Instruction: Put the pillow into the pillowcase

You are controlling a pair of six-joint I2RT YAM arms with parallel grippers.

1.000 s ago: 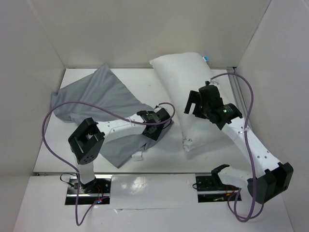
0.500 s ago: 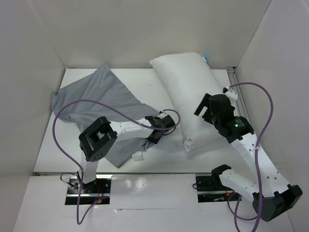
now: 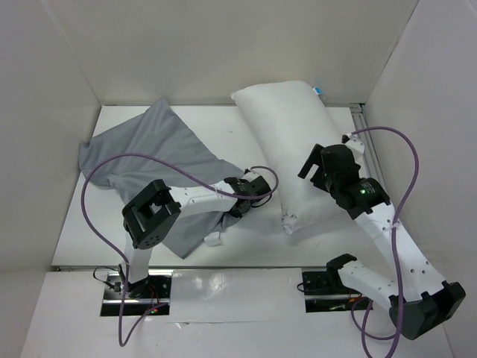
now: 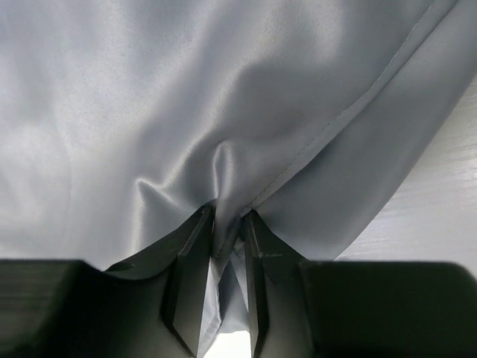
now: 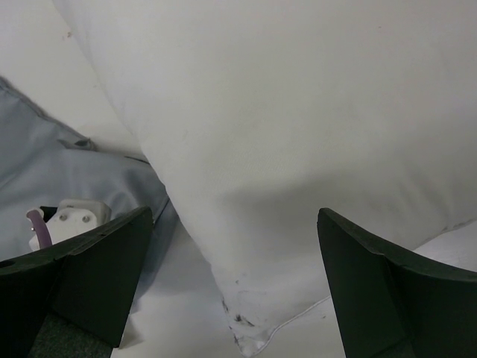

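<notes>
Left gripper [image 4: 227, 218]: jaws drawn nearly together, pinching a raised fold of the pillowcase [image 4: 186, 89] between the fingertips, with a stitched hem running diagonally away from the pinch toward the upper right of the wrist view. Right gripper [image 5: 235, 216]: jaws spread wide and holding nothing, poised above the near half of the pillow [image 5: 298, 97] with one finger over each side of it; contact with the fabric cannot be confirmed. In the overhead view the left arm lies low across the pillowcase [image 3: 149, 149], and its purple cable [image 3: 112, 160] loops over the cloth. The pillowcase lies wrinkled on the left half of the table [image 3: 253, 250], its long axis running diagonally from the far left toward the near centre, its right edge just beside the pillow. A small white tag [image 3: 214, 240] shows at its near edge. The pillow [image 3: 287, 134] occupies the right-centre of the table, long axis running far to near and angled slightly rightward at the near end; its far end meets the back wall [image 3: 223, 52].
</notes>
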